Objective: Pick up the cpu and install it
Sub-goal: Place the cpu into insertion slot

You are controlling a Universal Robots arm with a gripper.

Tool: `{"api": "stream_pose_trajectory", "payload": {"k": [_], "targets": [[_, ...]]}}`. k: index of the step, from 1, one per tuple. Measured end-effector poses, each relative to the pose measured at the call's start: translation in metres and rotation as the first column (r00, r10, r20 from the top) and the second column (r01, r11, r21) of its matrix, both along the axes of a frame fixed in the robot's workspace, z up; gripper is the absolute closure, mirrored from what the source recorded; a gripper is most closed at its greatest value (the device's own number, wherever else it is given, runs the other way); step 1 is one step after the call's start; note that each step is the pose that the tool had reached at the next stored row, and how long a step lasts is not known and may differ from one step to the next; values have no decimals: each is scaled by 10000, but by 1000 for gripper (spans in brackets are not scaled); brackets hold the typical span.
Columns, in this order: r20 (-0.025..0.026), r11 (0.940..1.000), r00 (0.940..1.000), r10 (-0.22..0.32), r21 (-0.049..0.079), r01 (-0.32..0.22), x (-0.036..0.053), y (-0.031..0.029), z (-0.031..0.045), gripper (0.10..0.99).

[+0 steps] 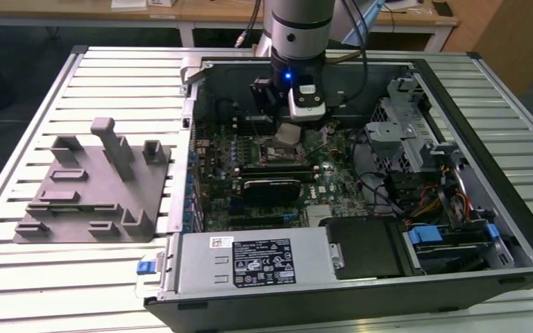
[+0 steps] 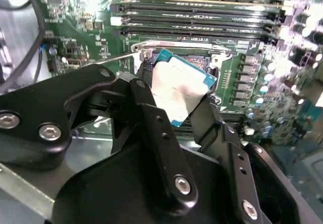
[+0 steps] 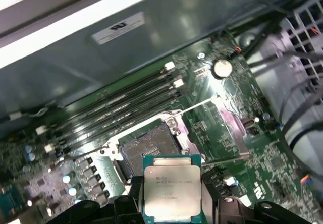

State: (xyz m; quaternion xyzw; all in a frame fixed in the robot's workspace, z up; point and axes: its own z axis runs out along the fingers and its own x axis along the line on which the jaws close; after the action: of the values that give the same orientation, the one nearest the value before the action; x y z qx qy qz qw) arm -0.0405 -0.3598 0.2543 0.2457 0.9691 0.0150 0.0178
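The cpu (image 1: 290, 133) is pinched by the pincer (image 2: 175, 94); in the exterior view the socket (image 1: 271, 149) is seen near its six o'clock.

Grey arm (image 1: 296, 28) — black gripper (image 2: 174, 99), silver screws (image 2: 182, 184)

Cpu (image 3: 171, 191) clamped at opposite edges by gripper (image 3: 171, 208), black fingers (image 3: 128, 205) either side, metal lid facing camera. Open socket (image 3: 150, 152) just beyond on green board (image 3: 237, 100). Memory slots (image 3: 118, 114) past socket. Round battery (image 3: 222, 68) near cables (image 3: 298, 110). Metal case wall (image 3: 166, 37) behind.
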Motion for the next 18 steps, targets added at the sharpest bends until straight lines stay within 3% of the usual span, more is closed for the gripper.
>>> {"api": "stream_pose_trajectory", "payload": {"k": [6,12,15,16,18], "targets": [[0,9940,9940,-1094,1,1094,0,0,-5,545],[0,9762,9762,-2168,0,2168,0,0,-10,545],[0,9626,9626,-2708,0,2708,0,0,-13,545],[0,9404,9404,-3402,0,3402,0,0,-17,545],[0,9269,9269,-3754,0,3754,0,0,-19,545]]}}
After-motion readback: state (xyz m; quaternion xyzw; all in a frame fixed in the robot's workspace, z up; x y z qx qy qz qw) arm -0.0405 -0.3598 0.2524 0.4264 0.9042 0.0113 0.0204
